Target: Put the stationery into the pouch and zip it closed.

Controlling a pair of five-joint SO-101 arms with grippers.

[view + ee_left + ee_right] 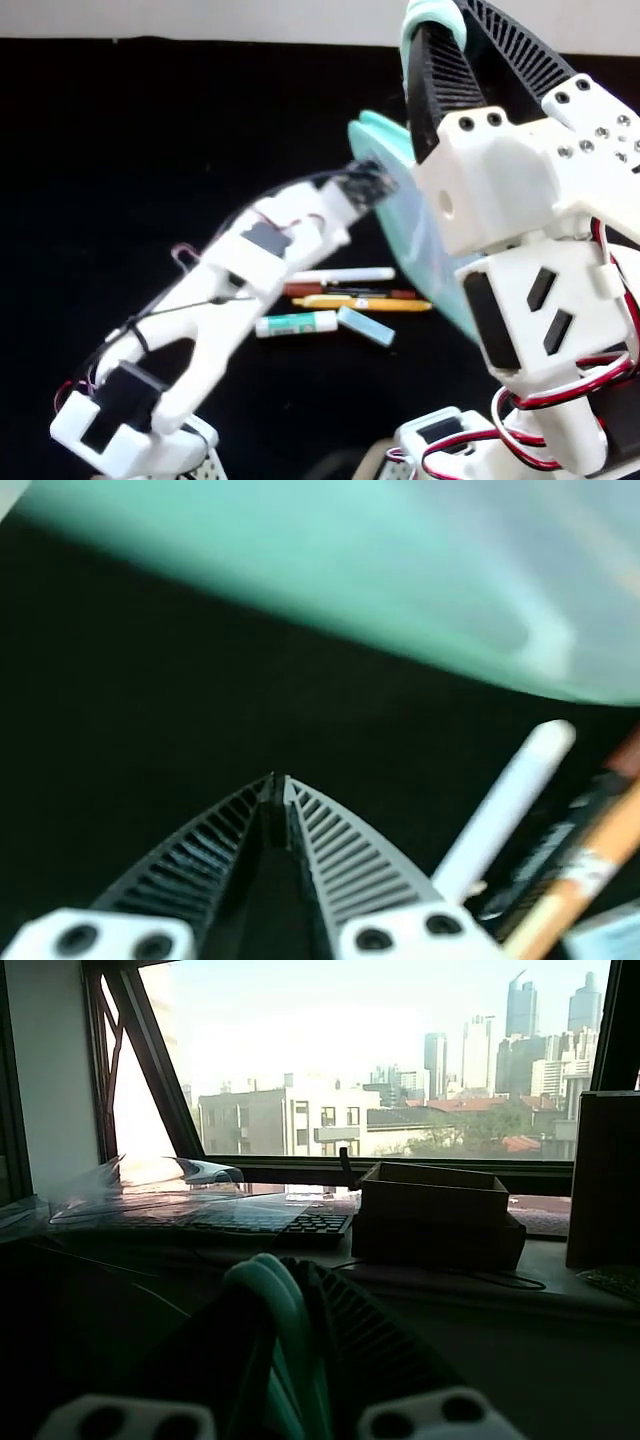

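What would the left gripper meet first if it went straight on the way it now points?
Probably the pouch: the left gripper, shut, points toward it over the black table. Depth is unclear; it may graze the table first.

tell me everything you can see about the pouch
The pouch is mint green and see-through, apparently soft plastic, with a more solid green edge. It is off the table, hanging tilted from the right end effector, which is shut on its top edge. The left end effector, shut with nothing in it, sits by the pouch's side edge; I cannot tell if they touch. Loose pens lie on the table near its lower part. I cannot tell whether the zip is open.
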